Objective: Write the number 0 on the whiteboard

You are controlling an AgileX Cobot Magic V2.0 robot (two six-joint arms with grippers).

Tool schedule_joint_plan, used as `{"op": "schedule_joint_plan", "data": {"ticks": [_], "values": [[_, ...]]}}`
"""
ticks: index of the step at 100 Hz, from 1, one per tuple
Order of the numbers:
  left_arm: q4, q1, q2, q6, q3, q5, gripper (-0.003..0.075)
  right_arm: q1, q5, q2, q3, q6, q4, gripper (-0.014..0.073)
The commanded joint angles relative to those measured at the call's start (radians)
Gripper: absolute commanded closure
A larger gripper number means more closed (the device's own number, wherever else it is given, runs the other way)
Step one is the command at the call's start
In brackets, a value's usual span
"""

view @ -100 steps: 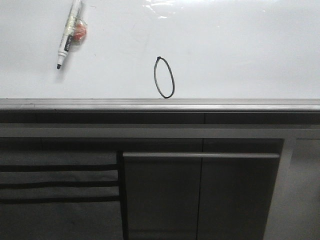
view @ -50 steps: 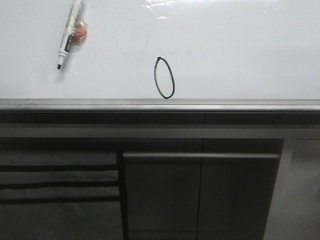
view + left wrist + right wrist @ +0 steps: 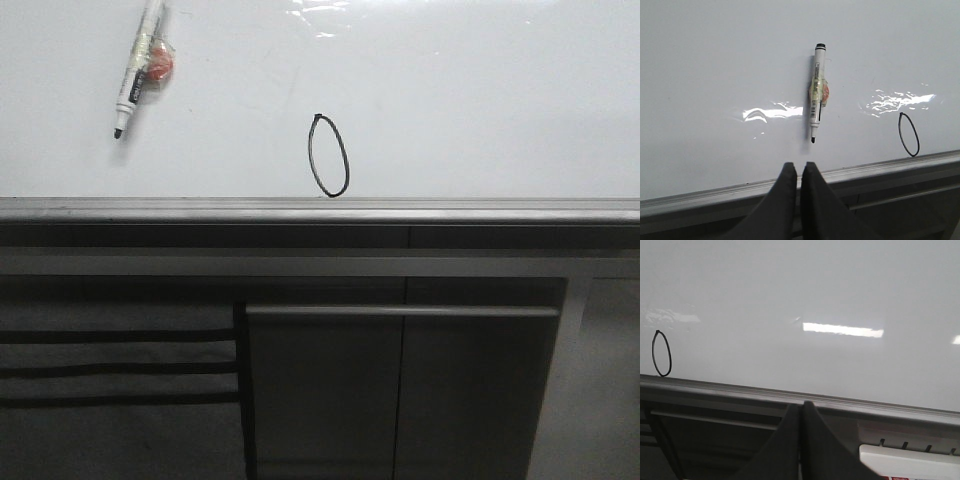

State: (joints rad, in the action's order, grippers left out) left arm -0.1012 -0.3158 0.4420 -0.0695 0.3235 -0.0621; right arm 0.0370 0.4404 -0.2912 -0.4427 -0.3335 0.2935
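While both arms hang back: number 0 (image 3: 329, 156) sits low on whiteboard (image 3: 480, 110).
Left gripper (image 3: 800, 170): pressed together, empty, apart from oval.
Right gripper (image 3: 801, 410): pressed together, empty.

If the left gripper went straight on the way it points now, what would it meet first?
Probably the marker lying on the whiteboard, its uncapped tip toward the shut left gripper. Depth is unclear, so it might pass above the marker.

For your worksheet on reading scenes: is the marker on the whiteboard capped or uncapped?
Uncapped. The marker lies on the whiteboard with its dark writing tip bare; no cap is visible.
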Motion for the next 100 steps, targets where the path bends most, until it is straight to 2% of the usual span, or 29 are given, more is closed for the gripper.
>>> {"op": "schedule_joint_plan", "data": {"ticks": [1, 19, 32, 39, 52, 68, 73, 100], "values": [[-0.010, 0.001, 0.002, 0.013, 0.029, 0.084, 0.0741, 0.006, -0.070, -0.008, -0.024, -0.014, 0.011, 0.0666], [-0.010, 0.001, 0.002, 0.013, 0.029, 0.084, 0.0741, 0.006, -0.070, -0.008, -0.024, -0.014, 0.011, 0.0666], [-0.002, 0.024, -0.093, 0.010, -0.016, 0.091, 0.0741, 0.006, -0.070, -0.008, -0.024, -0.014, 0.011, 0.0666], [0.059, 0.075, -0.165, -0.006, -0.066, 0.112, 0.0740, 0.006, -0.070, -0.008, -0.024, -0.014, 0.011, 0.0666], [0.045, 0.164, -0.303, -0.006, -0.197, 0.137, 0.0741, 0.006, -0.070, -0.008, -0.024, -0.014, 0.011, 0.0666], [0.043, 0.192, -0.448, -0.006, -0.346, 0.259, 0.0741, 0.006, -0.070, -0.008, -0.024, -0.014, 0.011, 0.0666], [0.043, 0.192, -0.477, -0.006, -0.338, 0.213, 0.0741, 0.006, -0.070, -0.008, -0.024, -0.014, 0.011, 0.0666], [0.041, 0.192, -0.472, -0.006, -0.343, 0.212, 0.0741, 0.006, -0.071, -0.008, -0.024, -0.014, 0.011, 0.0666]]}}
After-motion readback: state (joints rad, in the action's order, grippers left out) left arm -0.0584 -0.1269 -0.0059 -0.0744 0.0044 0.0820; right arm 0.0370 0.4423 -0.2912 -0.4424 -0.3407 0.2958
